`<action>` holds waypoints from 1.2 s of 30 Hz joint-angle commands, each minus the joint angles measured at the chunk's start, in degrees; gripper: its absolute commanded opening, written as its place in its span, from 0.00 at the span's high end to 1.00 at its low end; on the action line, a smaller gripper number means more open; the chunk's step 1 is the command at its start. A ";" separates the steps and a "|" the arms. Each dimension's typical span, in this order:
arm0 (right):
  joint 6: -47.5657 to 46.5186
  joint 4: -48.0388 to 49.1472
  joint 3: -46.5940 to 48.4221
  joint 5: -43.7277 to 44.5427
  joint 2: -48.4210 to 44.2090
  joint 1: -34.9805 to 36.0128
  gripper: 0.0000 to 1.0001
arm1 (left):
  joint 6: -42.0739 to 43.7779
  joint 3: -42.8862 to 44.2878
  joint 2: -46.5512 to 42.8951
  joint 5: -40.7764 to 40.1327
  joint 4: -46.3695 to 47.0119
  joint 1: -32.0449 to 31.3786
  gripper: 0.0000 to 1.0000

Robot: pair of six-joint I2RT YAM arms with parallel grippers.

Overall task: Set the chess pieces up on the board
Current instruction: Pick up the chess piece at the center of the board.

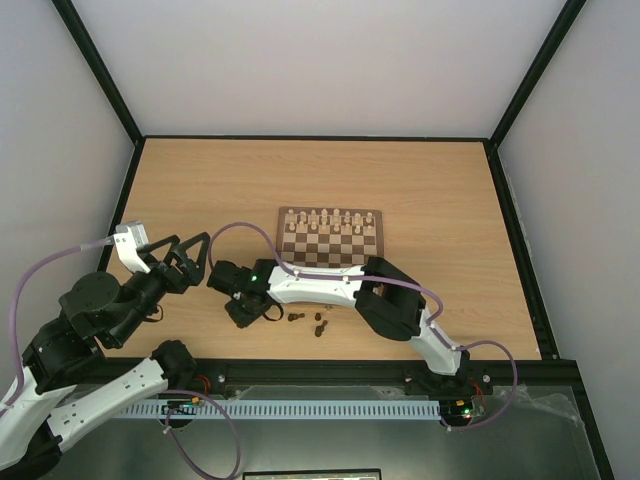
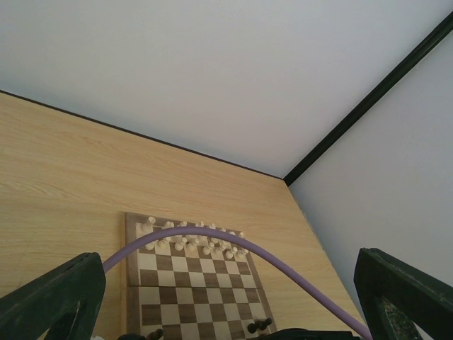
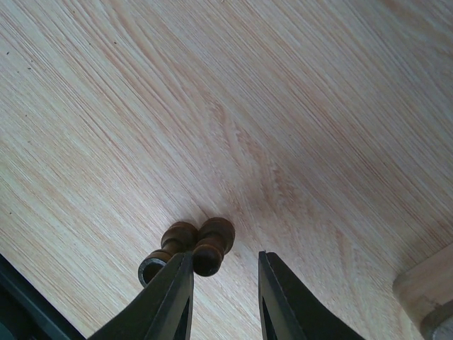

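Two dark brown chess pieces (image 3: 212, 244) lie side by side on the bare table in the right wrist view. They rest against the tip of my right gripper's (image 3: 225, 265) left finger, and the gap between its jaws holds nothing. That gripper (image 1: 240, 305) is low over the table, left of the board's (image 1: 330, 247) near edge. More dark pieces (image 1: 297, 317) lie on the table in front of the board. Two dark pieces (image 2: 258, 326) show at the board's (image 2: 198, 290) near edge. My left gripper (image 1: 185, 255) hangs wide open and empty, raised at the left.
Cream pieces (image 1: 330, 218) fill the board's two far rows. The right arm (image 1: 320, 285) stretches across the board's near edge. A purple cable (image 2: 212, 237) arcs across the left wrist view. A pale wooden corner (image 3: 425, 297) sits at the lower right of the right wrist view.
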 commanded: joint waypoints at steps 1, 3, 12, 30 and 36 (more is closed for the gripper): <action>-0.32 -2.84 1.36 -1.02 1.35 -0.21 0.74 | 0.91 -0.48 0.23 -0.94 1.00 0.23 0.01; -0.48 -2.63 1.25 -1.40 1.26 -0.16 0.74 | 0.86 -0.52 0.17 -0.94 1.00 0.23 0.01; -0.81 -2.53 1.31 -1.91 2.05 -0.17 0.74 | 0.89 -0.64 0.24 -1.10 1.07 0.20 0.01; -0.68 -4.06 4.72 1.81 5.58 -0.40 0.79 | 1.29 -0.50 0.26 -1.33 1.04 0.15 0.01; -0.26 -5.53 5.55 5.06 7.00 -0.61 0.81 | 1.39 -0.30 0.19 -1.46 0.93 0.17 0.01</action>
